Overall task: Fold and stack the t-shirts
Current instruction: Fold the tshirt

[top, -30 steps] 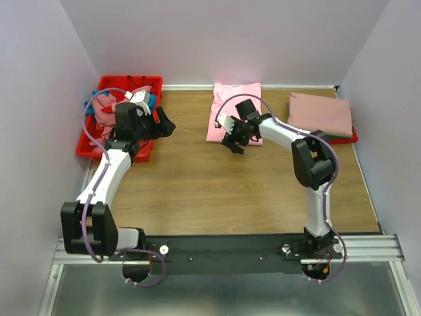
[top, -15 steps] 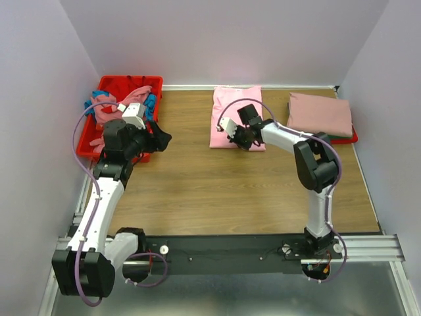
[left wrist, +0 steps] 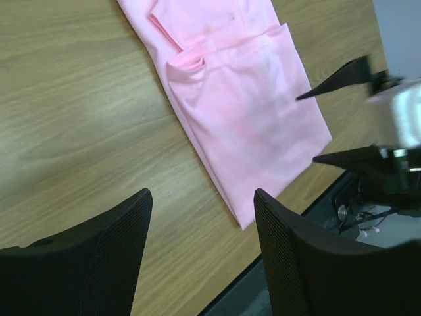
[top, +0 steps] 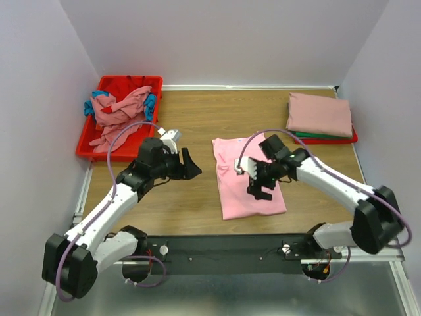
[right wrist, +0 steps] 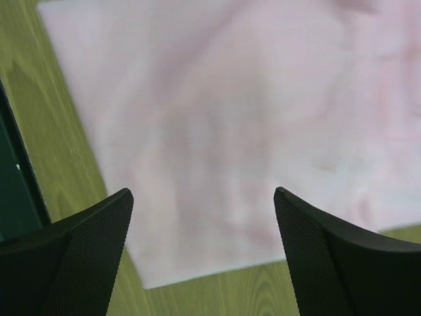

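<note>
1. the pink t-shirt [top: 237, 197] lies flat on the desk [top: 171, 125] near the front edge, between the two arms. it is already narrowed to a long strip, and is probably set there so both arms can reach it.
2. the right jaws hover just above the shirt's right side, spread open and holding nothing, seemingly lined up to pinch the cloth for another fold.
3. the left jaws hang just beside the shirt's left edge, also open and empty, not touching the cloth.
4. the finished stack sits in the far right corner, away from the folding area: a dusty rose shirt [top: 320, 113] folded over a green layer [top: 308, 135].
5. the unfolded shirts [top: 118, 108] wait heaped in the red bin [top: 89, 148] at far left.
</note>
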